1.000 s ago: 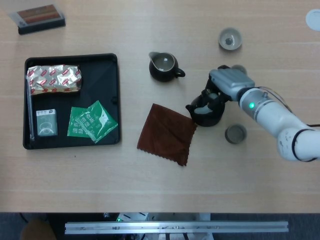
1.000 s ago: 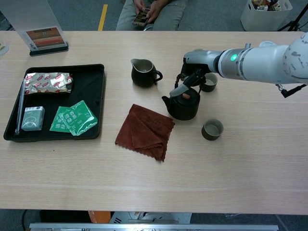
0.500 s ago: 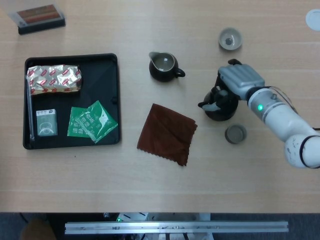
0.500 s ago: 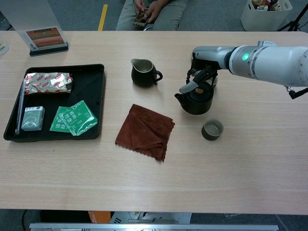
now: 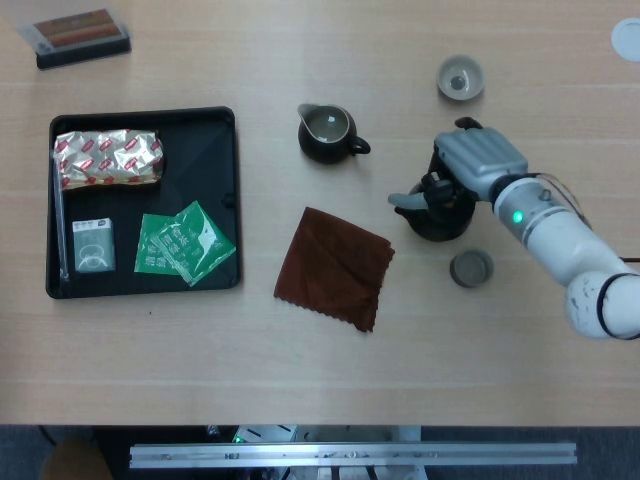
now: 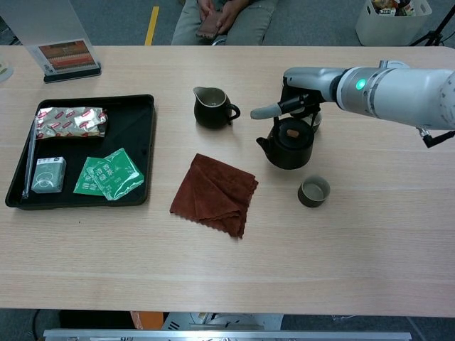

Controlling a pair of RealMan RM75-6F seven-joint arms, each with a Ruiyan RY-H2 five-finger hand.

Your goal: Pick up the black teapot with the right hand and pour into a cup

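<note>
Black teapot [image 6: 289,147] sat on table, just beside dark cup [image 6: 313,191]. Your right hand [image 6: 295,106] hovered over teapot handle, fingers spread, gripped nothing. Left hand unseen. Pickup, pour were left for you.

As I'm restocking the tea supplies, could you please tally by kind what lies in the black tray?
Green sachets: 2
Gold foil packet: 1
Small grey box: 1
Thin rod: 1
Total: 5
</note>
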